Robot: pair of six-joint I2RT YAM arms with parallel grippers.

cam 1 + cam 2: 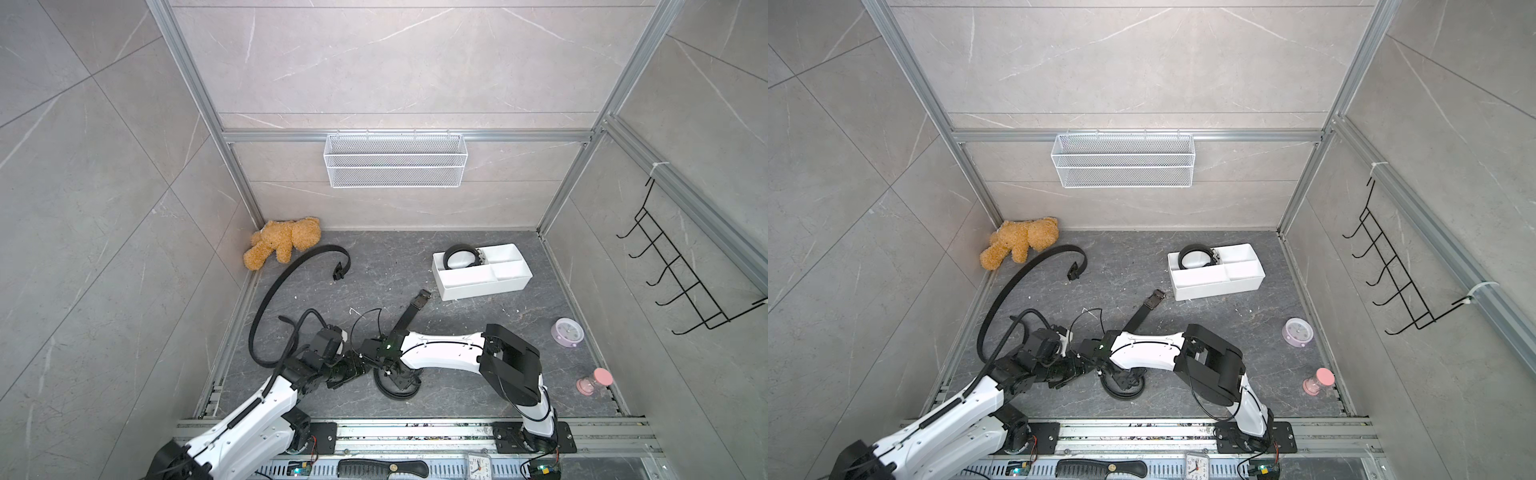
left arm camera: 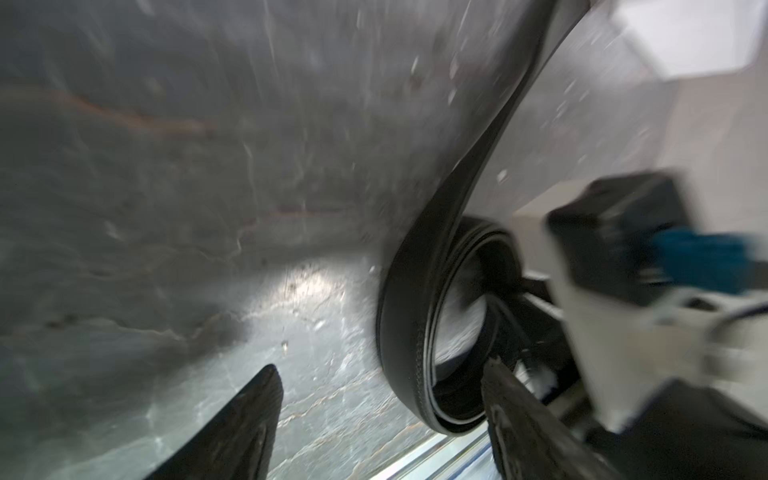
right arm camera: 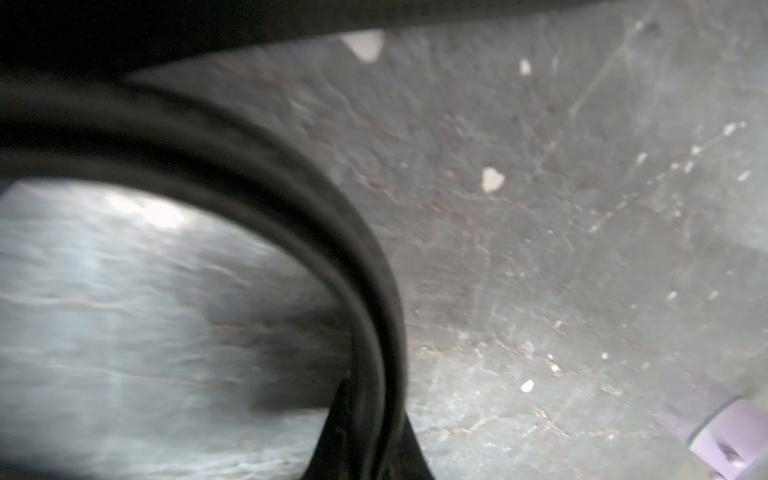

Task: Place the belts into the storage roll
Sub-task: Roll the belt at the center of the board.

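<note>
The dark grey marbled worktop (image 1: 457,374) is boxed in by pale tiled walls and aluminium rails, and the two arms meet low near its front edge. The right fingers (image 1: 395,380) are closed and pressed down on a half-coiled belt (image 1: 388,394). In the right wrist view its black band (image 3: 374,291) curves close past the lens and runs down between them, so they grip it. The left fingers (image 2: 249,428) stand apart, open, just beside that same coil. In the left wrist view the ring's layered edge (image 2: 415,332) sits in the gap, nearer one finger than the other; whether either touches it I cannot tell. The right arm's wrist crowds in directly behind the coil.

From the right fingers the belt's loose tail leads toward the back and ends in a dark buckle (image 1: 423,296) just short of the tray (image 1: 478,291). The tray is white with four compartments. A coiled belt (image 1: 459,255) lies in its back compartment on the left-arm side.

Beyond the left fingers a long belt (image 1: 324,249) sweeps in a wide open arc, its buckle end (image 1: 338,272) near a teddy bear (image 1: 282,243) in the back corner. Well outward of the right fingers stand a purple alarm clock (image 1: 567,331) and a pink sand timer (image 1: 594,381). A wire basket (image 1: 395,160) hangs on the back wall and a black hook rack (image 1: 681,266) on the side wall.
</note>
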